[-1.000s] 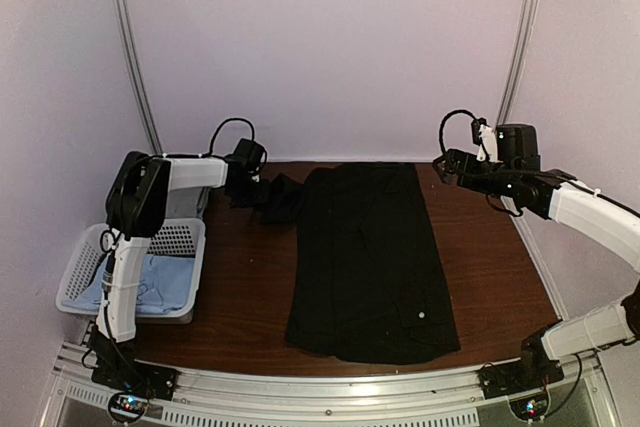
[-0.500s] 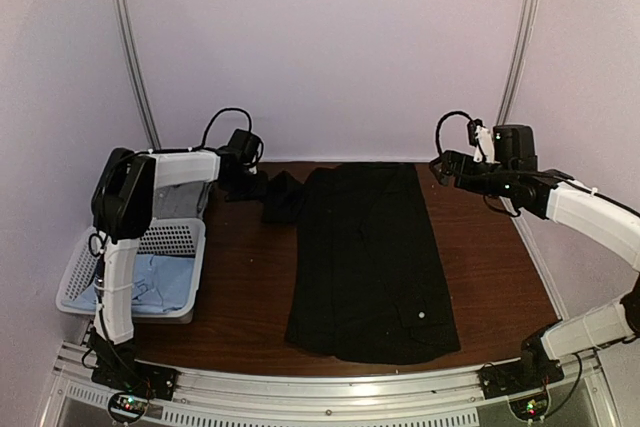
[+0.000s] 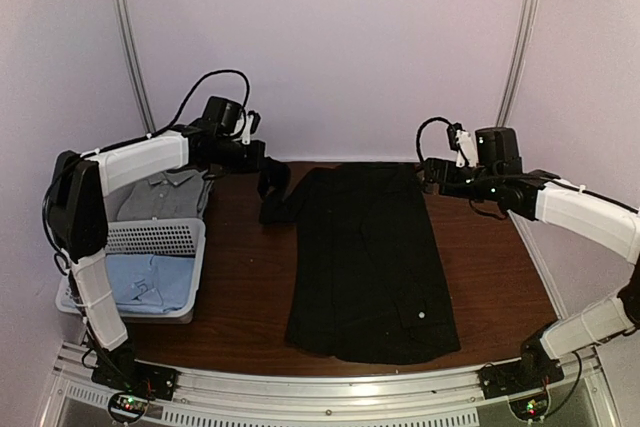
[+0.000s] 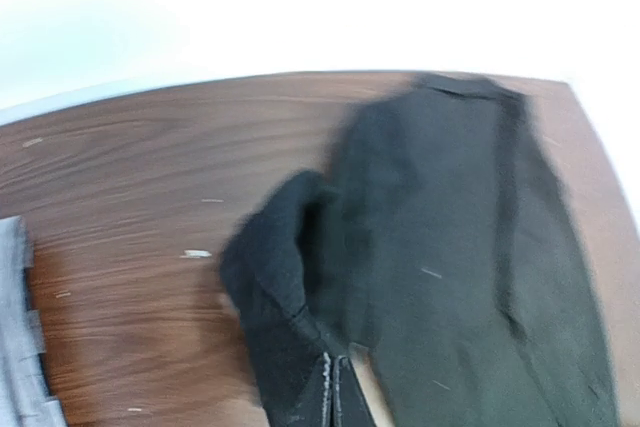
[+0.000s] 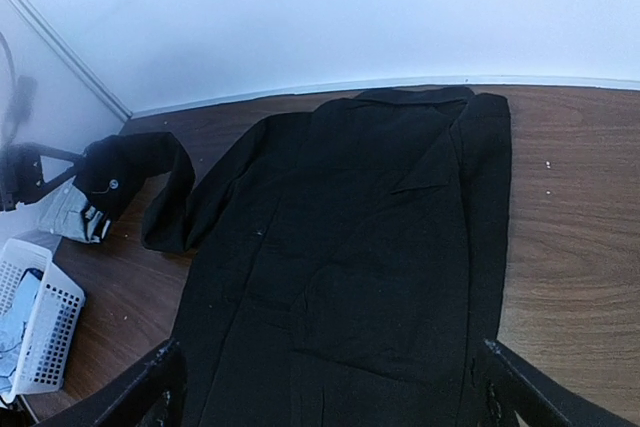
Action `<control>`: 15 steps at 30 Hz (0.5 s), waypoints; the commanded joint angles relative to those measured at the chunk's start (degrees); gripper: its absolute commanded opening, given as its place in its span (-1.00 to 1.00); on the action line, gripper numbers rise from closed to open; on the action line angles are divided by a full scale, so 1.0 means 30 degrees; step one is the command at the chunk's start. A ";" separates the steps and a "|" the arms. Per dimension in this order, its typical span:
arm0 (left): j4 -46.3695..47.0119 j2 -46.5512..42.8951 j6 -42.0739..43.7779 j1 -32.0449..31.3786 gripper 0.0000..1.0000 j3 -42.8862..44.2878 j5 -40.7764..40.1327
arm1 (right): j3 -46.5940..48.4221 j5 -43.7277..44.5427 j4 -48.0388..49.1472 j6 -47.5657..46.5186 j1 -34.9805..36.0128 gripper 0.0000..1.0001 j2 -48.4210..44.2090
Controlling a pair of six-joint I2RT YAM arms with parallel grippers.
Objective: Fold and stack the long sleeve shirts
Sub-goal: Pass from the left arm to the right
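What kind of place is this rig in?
Probably a lab robot cell: left arm and right arm bolted to an aluminium rail along a wooden table, metal frame posts against bare walls, a black long sleeve shirt laid out near a white lattice basket.

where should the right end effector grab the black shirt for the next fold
Probably the far right shoulder corner, coming down from the right over bare table. That edge of the black shirt lies flat and straight, and the open right end effector hangs just by it.
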 commanded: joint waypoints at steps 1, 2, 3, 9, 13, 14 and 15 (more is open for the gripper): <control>0.1526 -0.1337 0.1066 -0.0583 -1.00 -0.0379 0.6409 | 0.0847 -0.0371 0.1092 -0.0448 0.0668 1.00 0.0269; 0.1567 -0.1310 0.0856 -0.0598 -1.00 -0.0274 0.7563 | 0.0905 -0.0431 0.1233 -0.0476 0.0844 1.00 0.0317; 0.1598 -0.1300 0.0584 -0.0662 -1.00 -0.0180 0.8421 | 0.0989 -0.0482 0.1364 -0.0505 0.1068 1.00 0.0337; 0.2814 -0.1119 -0.1836 -0.1127 -1.00 -0.0267 1.1923 | 0.1343 -0.0612 0.2156 -0.0639 0.2295 1.00 0.0581; 0.3316 -0.1158 -0.2902 -0.1549 -1.00 0.0080 1.2879 | 0.1482 -0.0717 0.2544 -0.0676 0.2950 1.00 0.0843; 0.3548 -0.1204 -0.3210 -0.1652 -1.00 0.0128 1.3117 | 0.1527 -0.0778 0.2649 -0.0669 0.3063 1.00 0.0886; 0.3870 -0.1297 -0.3382 -0.1702 -1.00 0.0127 1.3426 | 0.1543 -0.0862 0.2775 -0.0668 0.3216 0.99 0.0928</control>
